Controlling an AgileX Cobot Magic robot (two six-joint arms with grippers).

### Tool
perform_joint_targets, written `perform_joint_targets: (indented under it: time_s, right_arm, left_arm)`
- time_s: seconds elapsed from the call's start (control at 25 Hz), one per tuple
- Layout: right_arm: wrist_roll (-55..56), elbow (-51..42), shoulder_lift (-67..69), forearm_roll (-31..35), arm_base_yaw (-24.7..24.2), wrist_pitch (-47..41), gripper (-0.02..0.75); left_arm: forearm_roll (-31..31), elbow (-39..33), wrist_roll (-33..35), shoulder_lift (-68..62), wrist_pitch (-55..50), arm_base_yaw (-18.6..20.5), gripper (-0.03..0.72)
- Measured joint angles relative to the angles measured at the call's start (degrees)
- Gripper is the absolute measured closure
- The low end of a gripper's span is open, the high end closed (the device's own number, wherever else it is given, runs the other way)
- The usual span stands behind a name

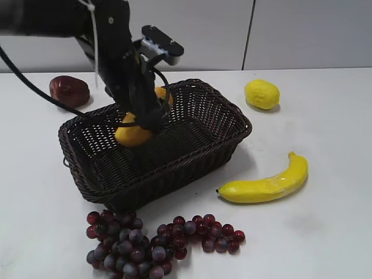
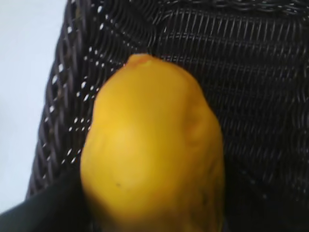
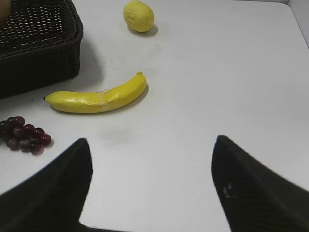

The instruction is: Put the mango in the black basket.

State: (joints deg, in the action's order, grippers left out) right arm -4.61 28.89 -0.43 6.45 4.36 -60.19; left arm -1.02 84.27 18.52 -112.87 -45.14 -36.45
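The mango (image 1: 131,135), golden yellow-orange, is low inside the black basket (image 1: 215,145) near its middle. My left gripper (image 1: 146,119) reaches down into the basket and is shut on the mango. In the left wrist view the mango (image 2: 154,150) fills the middle, with the basket's woven wall and floor (image 2: 251,72) behind it; the jaws are mostly hidden by the fruit. My right gripper (image 3: 150,140) is open and empty above bare table; it does not show in the exterior view.
A lemon (image 1: 261,94) lies right of the basket at the back. A banana (image 1: 267,183) lies in front of the basket's right end. Dark grapes (image 1: 151,241) lie at the front. A dark red fruit (image 1: 68,91) sits at back left.
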Motion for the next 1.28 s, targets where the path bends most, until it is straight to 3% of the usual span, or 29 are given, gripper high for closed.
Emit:
perform_joint_targets:
  time_s: [0.36,0.48,0.6,0.76,0.88,1.08,1.28]
  right_arm:
    - [0.00,0.00,0.00,0.00,0.00,0.00,0.150]
    - [0.00,0.00,0.00,0.00,0.00,0.00,0.150]
    - [0.00,0.00,0.00,0.00,0.00,0.00,0.150]
    - [0.00,0.00,0.00,0.00,0.00,0.00,0.150]
    - [0.00,0.00,0.00,0.00,0.00,0.00,0.150]
    - [0.00,0.00,0.00,0.00,0.00,0.00,0.150]
    - [0.05,0.00,0.00,0.00,0.00,0.00,0.150]
  left_arm:
    - [1.02,0.29,0.25,-4.33,3.67,-0.12,0.125]
    - [3.94,0.36,0.25,-4.33,4.85,-0.12,0.037]
    - [6.15,0.41,0.19,-4.33,4.90,-0.12,0.020]
    - [5.36,3.67,-0.90,-4.33,-1.47,-0.12,0.022]
    - [-0.46,8.83,-7.06,-3.41,-9.84,0.20,0.027]
    - [-6.93,15.43,-11.95,1.09,-21.82,2.98,0.064]
    - [-1.93,15.88,-13.66,6.79,-24.31,9.52,0.098]
